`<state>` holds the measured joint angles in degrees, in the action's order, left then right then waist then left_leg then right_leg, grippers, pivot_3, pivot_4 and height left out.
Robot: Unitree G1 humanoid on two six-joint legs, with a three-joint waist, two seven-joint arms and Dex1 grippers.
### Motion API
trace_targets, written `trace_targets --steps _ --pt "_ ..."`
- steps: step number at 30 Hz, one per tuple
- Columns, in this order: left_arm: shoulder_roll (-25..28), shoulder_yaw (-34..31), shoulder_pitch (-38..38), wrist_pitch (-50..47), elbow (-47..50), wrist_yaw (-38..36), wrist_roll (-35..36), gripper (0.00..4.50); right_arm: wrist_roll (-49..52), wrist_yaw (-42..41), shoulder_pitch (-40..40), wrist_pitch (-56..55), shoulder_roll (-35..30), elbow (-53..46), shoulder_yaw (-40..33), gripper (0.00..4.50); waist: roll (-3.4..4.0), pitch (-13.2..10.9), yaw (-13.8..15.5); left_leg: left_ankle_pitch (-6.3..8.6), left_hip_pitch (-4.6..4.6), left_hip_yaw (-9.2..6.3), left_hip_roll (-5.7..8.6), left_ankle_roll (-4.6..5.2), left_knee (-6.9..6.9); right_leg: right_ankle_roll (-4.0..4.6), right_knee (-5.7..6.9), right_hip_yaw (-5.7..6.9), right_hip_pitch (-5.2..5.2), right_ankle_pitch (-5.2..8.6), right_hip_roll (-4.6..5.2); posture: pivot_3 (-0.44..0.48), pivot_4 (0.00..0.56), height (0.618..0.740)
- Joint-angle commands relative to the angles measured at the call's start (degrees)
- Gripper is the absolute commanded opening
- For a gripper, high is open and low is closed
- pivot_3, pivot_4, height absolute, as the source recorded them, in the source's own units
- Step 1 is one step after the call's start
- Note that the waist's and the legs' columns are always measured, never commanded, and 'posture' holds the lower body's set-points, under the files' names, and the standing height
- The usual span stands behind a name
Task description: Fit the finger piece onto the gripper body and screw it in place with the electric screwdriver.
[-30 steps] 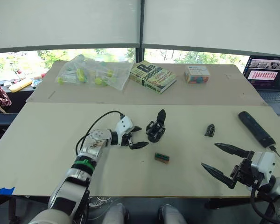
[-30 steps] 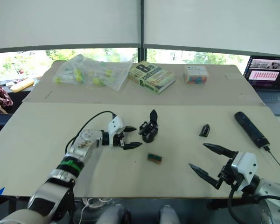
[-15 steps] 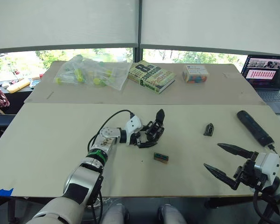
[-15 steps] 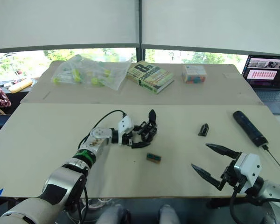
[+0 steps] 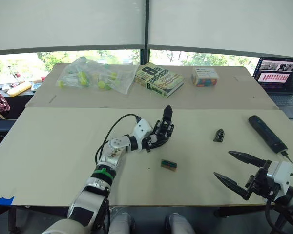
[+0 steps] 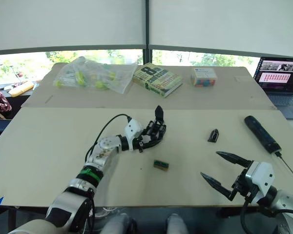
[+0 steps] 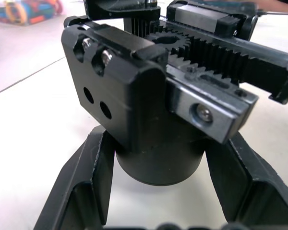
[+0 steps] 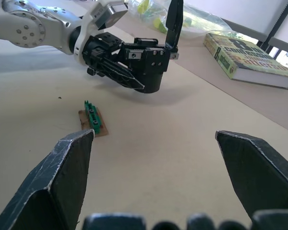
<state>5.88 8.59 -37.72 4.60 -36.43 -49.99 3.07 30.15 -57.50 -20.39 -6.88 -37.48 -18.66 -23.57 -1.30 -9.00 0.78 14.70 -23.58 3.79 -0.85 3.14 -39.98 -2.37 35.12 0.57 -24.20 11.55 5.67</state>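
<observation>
**Seizing the body**

Your left gripper (image 5: 157, 138) has its fingers clamped on the round base of the gripper body (image 5: 164, 130) at mid-table. Your right gripper (image 5: 236, 169) hangs open near the front edge. The finger piece (image 5: 219, 135) lies apart to the right, the screwdriver (image 5: 267, 134) beyond. Next, I judge: fetch the piece.

My left end effector (image 5: 155, 140) covers the lower part of the gripper body (image 5: 164, 130), so from the head I can't tell if my fingers touch its round base; in my left wrist view its top is cut off by the edge. The finger piece (image 5: 219, 135) is small, but I can make out its angled shape. The electric screwdriver (image 6: 261, 133) bit is too thin to read, and the laptop (image 5: 279, 82) is cut off at the picture's edge.
</observation>
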Motion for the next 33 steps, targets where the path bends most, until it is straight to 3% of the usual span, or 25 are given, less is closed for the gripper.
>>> trace_targets --steps 1,14,30,33 --pt "-1.2 0.1 1.1 -2.7 7.8 5.1 -0.5 2.28 1.1 -0.3 1.0 0.3 -1.0 -1.0 -1.2 4.50 0.00 0.0 0.0 0.00 0.01 0.00 0.00 0.00 0.00 0.00 0.00 0.00 0.00 0.00 0.00 0.000 0.150 0.740" --pt "-3.8 2.5 8.0 -3.5 12.1 13.9 -2.5 2.28 0.7 -0.3 3.3 0.0 -0.5 -0.9 -0.2 4.50 0.01 0.0 0.3 0.00 0.06 -0.01 0.01 0.00 0.00 0.00 -0.02 -0.01 0.06 0.00 0.02 0.000 0.150 0.740" --pt "-3.7 3.4 10.6 -8.9 15.1 13.9 -2.0 2.28 0.4 -1.1 3.8 -0.3 -0.4 0.5 0.2 4.50 0.02 0.0 0.4 0.00 0.12 -0.01 0.02 0.00 0.01 0.00 -0.03 -0.02 0.11 0.00 0.02 0.000 0.150 0.740" --pt "-3.0 3.5 11.0 -10.4 16.5 12.2 -1.1 3.71 0.5 -1.4 4.0 -0.3 -0.5 0.8 0.1 4.50 0.02 0.0 0.4 0.00 0.15 -0.01 0.01 0.00 0.01 0.00 -0.03 -0.02 0.13 0.00 0.01 0.000 0.150 0.740"
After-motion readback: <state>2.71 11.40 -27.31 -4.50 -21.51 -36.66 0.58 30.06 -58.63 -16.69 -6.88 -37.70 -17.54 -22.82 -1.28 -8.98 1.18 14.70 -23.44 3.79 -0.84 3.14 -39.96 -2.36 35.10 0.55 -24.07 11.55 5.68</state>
